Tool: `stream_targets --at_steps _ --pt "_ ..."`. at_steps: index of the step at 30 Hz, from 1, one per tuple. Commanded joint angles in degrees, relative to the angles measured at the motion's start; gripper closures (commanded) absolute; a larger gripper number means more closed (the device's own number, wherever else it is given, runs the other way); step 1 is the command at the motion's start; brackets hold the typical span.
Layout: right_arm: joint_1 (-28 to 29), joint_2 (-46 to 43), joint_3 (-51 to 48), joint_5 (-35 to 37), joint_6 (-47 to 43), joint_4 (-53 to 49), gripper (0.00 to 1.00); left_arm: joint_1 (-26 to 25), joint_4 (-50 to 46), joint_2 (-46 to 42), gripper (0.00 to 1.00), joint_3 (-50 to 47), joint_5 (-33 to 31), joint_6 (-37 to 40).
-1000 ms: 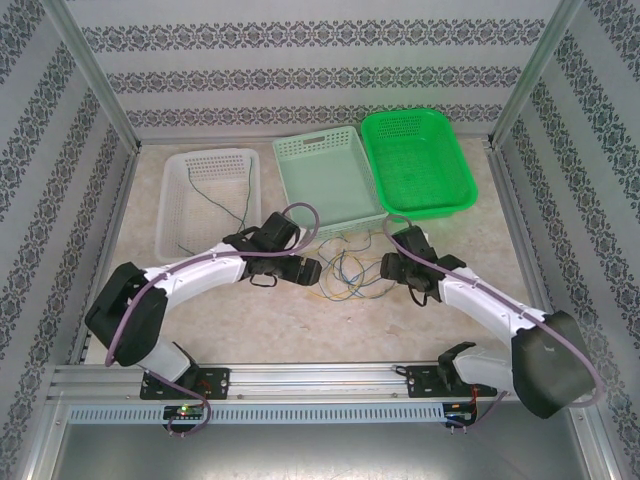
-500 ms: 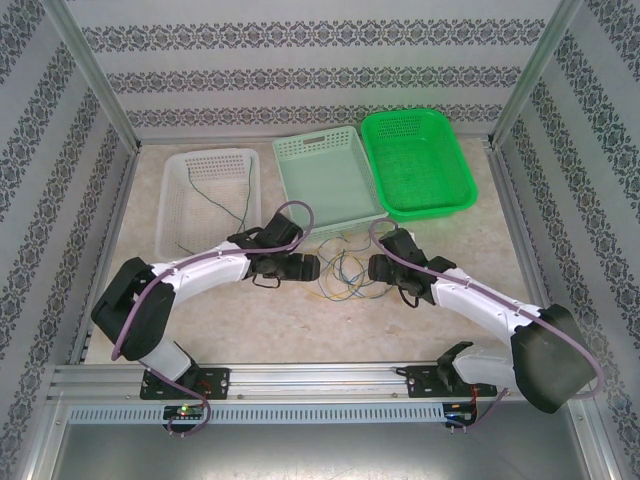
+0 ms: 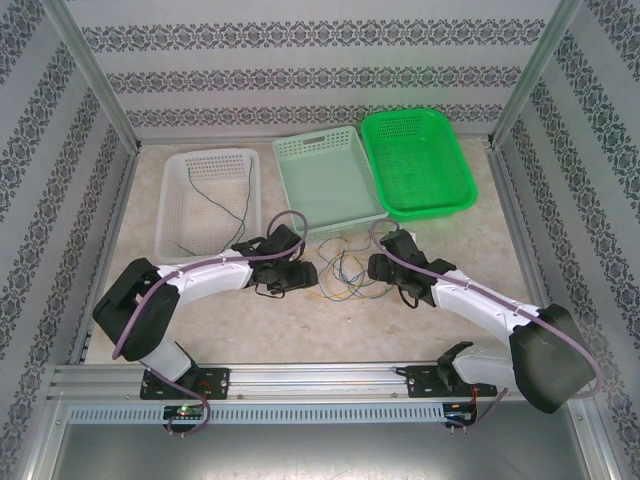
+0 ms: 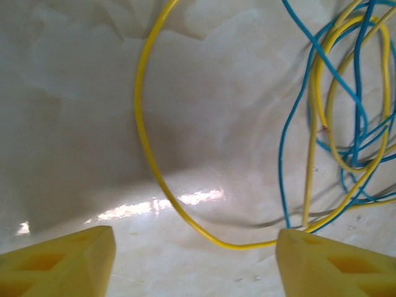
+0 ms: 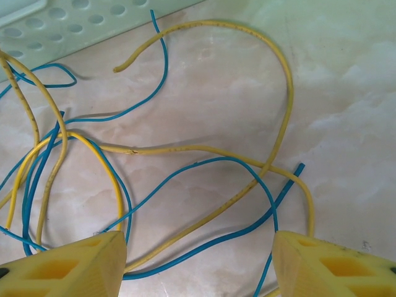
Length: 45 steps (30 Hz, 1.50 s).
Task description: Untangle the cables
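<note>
The cables [image 3: 345, 272] lie as a loose heap on the surface [image 3: 300, 325], in front of the pale green basket [image 3: 325, 150] and between the two arms. The heap is made of yellow [image 4: 143, 154] and blue [image 4: 281, 167] strands, which cross each other many times. One dark green cable [image 3: 215, 198] lies apart from them, inside the white basket [image 3: 165, 215].

The left jaws are spread and low over the surface at the left edge of the heap. In the left wrist view, the bottom of a wide yellow loop runs across the gap between the two tips, close to the right tip, but nothing is pinched. The right jaws are spread too, at the right edge of the heap. Several yellow and blue strands pass between their tips, and none of them is gripped.

I judge that the step in hand is the choosing of a strand: each side is placed to take one cable, and the pulling apart is not yet begun. Most of the task is left to do.

The next move calls for closing on one strand only. This looks easier on the left, where the yellow loop is alone. On the right, the strands are close together, so the jaws could catch two at once. After the grip, the pull should be slow and outward, otherwise the crossings may become tighter.
</note>
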Motion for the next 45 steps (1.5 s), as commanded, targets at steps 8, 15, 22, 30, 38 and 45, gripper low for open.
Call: stream_targets --at_steps 8,15,22,30,38,45 --pt "-1.93 -4.69 -3.16 0.95 -0.56 1.11 0.35 -1.96 3.35 3.65 0.41 0.33 1.33 -6.30" --pt "-3.03 -5.29 -3.94 0.15 -1.02 0.98 0.34 -2.93 4.49 7.66 0.60 1.48 2.01 -6.52" --pt "-4.39 -8.29 -5.36 -0.14 -1.03 0.32 0.34 -2.99 3.19 8.31 0.77 1.70 0.51 -4.41" --pt "-4.70 -7.65 -5.73 -2.16 -0.84 0.42 0.34 -3.01 -0.54 4.24 0.99 2.26 -4.56 -0.28" --pt "-2.92 -1.08 -3.52 -4.49 0.37 2.33 0.34 -3.57 -10.73 -4.08 1.00 4.65 -14.97 5.40" --pt "-1.38 0.97 -3.00 -3.89 0.65 2.43 0.33 -3.56 -13.84 -15.24 1.00 4.57 -22.79 8.95"
